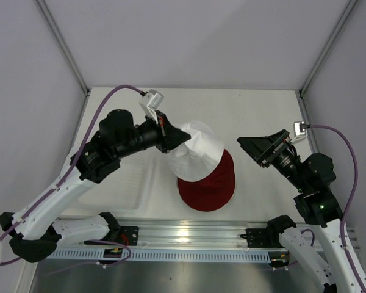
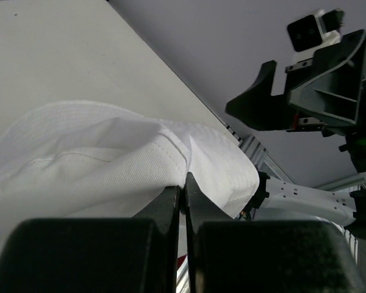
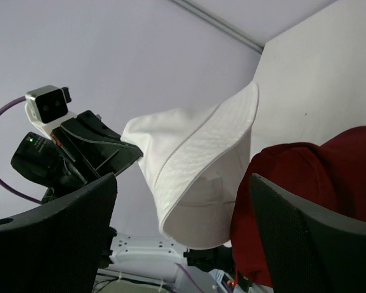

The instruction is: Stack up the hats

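White cloth hat (image 1: 198, 152) hangs from the left fingers (image 2: 168, 204), which we find clamped together on its crown. Its long axis slopes from that clamp down toward the dark red hat (image 1: 210, 189), which lies mid-surface (image 1: 262, 110) nearer the front edge, partly beneath it. We find the right fingers (image 3: 55, 232) apart and empty, just right of both hats.

This is looking like a robot lab. Plain walls (image 1: 195, 36) are closing in a white table (image 1: 244, 110), with metal poles (image 1: 61, 43) running up at 11 and 1 o'clock. A metal rail (image 1: 189, 235) is lying at 6 o'clock, holding two robot arms (image 1: 67, 183). Purple cords (image 1: 123, 86) are trailing from small cameras (image 1: 152, 97) on them.
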You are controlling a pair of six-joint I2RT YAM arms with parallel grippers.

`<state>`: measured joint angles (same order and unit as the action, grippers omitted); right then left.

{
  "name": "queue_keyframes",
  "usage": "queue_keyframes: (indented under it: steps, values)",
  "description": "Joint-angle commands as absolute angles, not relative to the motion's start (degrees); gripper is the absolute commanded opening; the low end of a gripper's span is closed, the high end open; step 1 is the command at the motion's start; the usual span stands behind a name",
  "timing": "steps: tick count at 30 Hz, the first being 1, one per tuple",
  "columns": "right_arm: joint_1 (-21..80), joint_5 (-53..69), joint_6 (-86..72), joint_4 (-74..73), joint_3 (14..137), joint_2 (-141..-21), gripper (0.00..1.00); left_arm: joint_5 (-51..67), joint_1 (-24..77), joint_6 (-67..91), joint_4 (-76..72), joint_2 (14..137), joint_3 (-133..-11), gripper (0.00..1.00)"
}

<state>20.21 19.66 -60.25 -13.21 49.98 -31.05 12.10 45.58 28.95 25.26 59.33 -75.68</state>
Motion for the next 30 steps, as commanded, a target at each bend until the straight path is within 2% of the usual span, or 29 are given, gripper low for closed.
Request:
queue_keyframes:
  steps: [1, 6, 12, 20, 23, 26, 27, 30]
  values:
    - [20.83, 23.55, -65.47, -9.05, 47.82, -30.85, 0.92, 10.38, 48.77, 29.53, 21.36, 61.25, -80.32, 0.01]
    - [21.09, 22.94, -68.55, -8.79, 44.65, -29.10, 0.92, 6.77, 52.55, 29.71, 21.01, 64.59, -82.18, 0.01]
    - [21.71, 23.56, -77.25, -1.06, 38.95, -27.77, 0.92, 5.63, 55.10, 29.97, 20.39, 67.85, -83.93, 0.01]
    - [22.76, 22.15, -78.57, 1.93, 38.06, -29.27, 0.90, 5.10, 56.51, 29.79, 18.99, 68.73, -84.20, 0.01]
    - [22.94, 20.66, -78.05, 2.20, 37.62, -29.44, 0.82, 5.97, 57.13, 29.71, 18.98, 69.08, -83.50, 0.01]
    - [22.85, 18.73, -74.98, 0.71, 38.23, -30.14, 0.53, 6.41, 57.74, 29.53, 19.60, 69.08, -82.88, 0.01]
    - [22.85, 18.20, -73.06, -1.99, 38.49, -30.84, 0.31, 6.59, 57.74, 29.62, 19.60, 68.91, -82.53, 0.01]
    - [23.03, 18.19, -70.58, -5.00, 37.97, -31.90, 0.10, 7.12, 58.10, 29.88, 19.34, 68.20, -80.77, 0.01]
